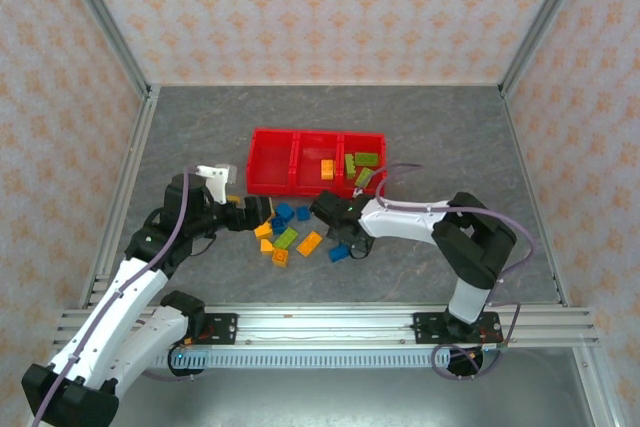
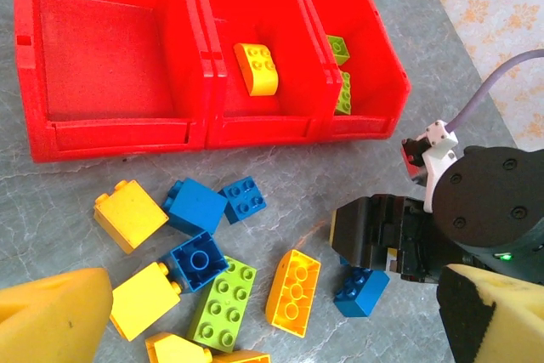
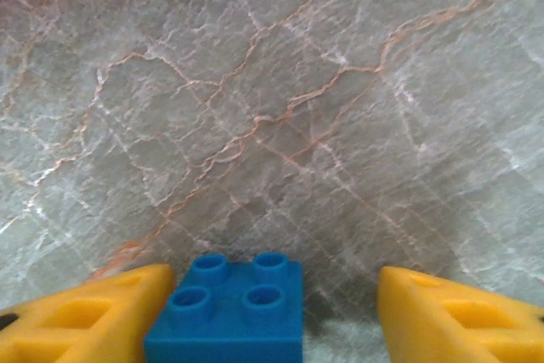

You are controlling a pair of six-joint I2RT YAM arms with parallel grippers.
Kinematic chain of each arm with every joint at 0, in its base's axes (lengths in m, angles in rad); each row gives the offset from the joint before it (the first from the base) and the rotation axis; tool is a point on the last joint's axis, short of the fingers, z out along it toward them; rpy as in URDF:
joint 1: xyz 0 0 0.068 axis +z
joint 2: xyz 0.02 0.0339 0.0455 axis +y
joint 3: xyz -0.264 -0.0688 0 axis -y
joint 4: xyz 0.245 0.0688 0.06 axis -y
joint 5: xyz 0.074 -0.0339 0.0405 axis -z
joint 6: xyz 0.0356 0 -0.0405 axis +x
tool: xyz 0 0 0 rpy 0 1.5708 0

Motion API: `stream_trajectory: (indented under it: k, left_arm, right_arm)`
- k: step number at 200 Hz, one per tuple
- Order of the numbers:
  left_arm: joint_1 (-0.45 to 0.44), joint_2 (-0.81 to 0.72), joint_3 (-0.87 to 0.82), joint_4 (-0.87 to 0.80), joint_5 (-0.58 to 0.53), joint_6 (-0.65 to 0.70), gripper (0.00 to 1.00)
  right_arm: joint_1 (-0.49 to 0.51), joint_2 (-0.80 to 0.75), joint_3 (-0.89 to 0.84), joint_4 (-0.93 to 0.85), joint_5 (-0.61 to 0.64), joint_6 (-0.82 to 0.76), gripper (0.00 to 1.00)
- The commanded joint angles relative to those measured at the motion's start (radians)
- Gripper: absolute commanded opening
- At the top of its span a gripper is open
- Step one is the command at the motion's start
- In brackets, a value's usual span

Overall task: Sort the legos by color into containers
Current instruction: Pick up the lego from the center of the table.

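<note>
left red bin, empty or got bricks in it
Empty: the left bin has a bare red floor, while the middle bin holds a yellow brick.

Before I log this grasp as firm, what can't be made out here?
- Right wrist: blue brick cut off by the bottom edge; whether the fingers grip it is unclear.
- Left wrist: green bricks half hidden by bin wall; count unsure.
- Top: loose bricks too small to count.

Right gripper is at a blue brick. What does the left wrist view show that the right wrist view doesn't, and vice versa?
Left wrist: three red bins, a yellow brick in the middle one, green bricks in the right one, loose bricks in front. Right wrist: its fingers either side of the blue brick, gap on one side. Both: that blue brick and the gray table.
</note>
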State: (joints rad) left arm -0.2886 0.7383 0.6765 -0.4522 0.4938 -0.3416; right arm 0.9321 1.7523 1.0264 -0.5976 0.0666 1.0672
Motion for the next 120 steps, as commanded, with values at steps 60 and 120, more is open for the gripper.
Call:
stream_trajectory:
  k: [60,120]
  left_arm:
    - [-0.011,-0.015,-0.014,0.027,0.019,0.004,0.99]
    - [-0.011,-0.027,-0.011,0.023,-0.002,0.000,0.99]
  right_arm:
    - [-0.001,0.070,0.173,-0.064,0.141,-0.142,0.22]
    - [-0.022,0.059,0.517,0.040,0.210,-0.431,0.15]
